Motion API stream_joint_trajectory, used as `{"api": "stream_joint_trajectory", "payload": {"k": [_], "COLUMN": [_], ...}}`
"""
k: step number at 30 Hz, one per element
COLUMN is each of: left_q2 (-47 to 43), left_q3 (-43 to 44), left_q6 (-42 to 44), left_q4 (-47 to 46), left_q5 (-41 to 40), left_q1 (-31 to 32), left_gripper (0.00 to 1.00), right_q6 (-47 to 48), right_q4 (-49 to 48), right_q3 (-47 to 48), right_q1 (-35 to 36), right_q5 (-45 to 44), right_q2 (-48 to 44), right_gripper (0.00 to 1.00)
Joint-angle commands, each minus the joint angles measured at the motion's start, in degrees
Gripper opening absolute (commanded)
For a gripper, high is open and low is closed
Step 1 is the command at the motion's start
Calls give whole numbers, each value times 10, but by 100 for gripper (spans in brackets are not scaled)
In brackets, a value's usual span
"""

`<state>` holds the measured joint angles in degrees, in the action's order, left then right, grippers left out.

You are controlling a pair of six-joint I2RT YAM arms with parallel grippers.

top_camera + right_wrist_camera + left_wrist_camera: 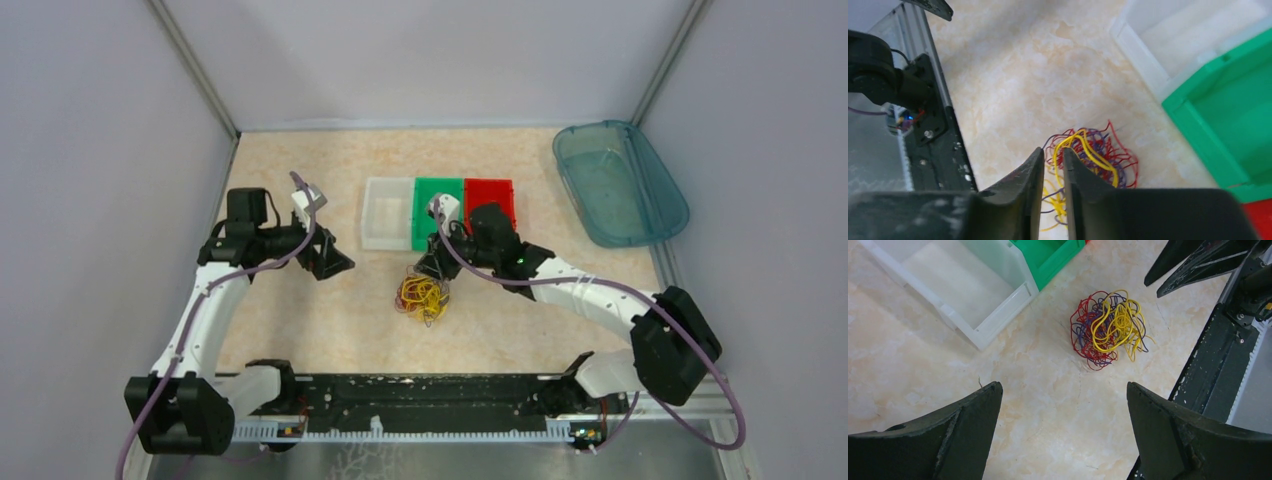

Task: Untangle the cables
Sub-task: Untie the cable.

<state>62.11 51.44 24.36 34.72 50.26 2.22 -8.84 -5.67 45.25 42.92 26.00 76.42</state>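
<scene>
From above, the cables (422, 295) lie bunched on the tabletop (320, 335) just before the green bin (437, 195), my right jaws right over them. My left wrist shows my left jaws released wide, apart from the cables (1108, 330). My right wrist shows my right jaws slightly parted over the cables (1098, 155), not gripping them.

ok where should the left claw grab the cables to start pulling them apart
probably the red loops fringing the cables' left edge, coming from the left with the open left claw: they stick out clear of the yellow core, facing that arm
</scene>
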Motion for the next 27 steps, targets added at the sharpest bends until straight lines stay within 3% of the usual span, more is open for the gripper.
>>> {"api": "stream_joint_trajectory", "payload": {"k": [1,2,3,6,10,17,27], "left_q2": [-17,-18,-19,-18,-15,-21,-32], "left_q3": [17,17,16,17,20,22,20], "left_q6": [26,27,27,25,25,24,31], "left_q4": [32,32,33,33,33,33,37], "left_q5": [19,20,22,23,23,24,16], "left_q1": [6,6,7,7,7,8,8], "left_gripper": [99,99,99,99,99,99,99], "right_q6": [36,52,72,130,201,255,293], "right_q4": [35,51,66,100,65,36,28], "right_q3": [47,46,43,31,-16,-6,18], "right_q1": [12,12,12,12,12,12,12], "right_q5": [-39,-56,-71,-103,-112,-108,-76], "right_q2": [-30,-26,-20,1,-9,11,63], "right_gripper": [44,54,58,61,63,62,52]}}
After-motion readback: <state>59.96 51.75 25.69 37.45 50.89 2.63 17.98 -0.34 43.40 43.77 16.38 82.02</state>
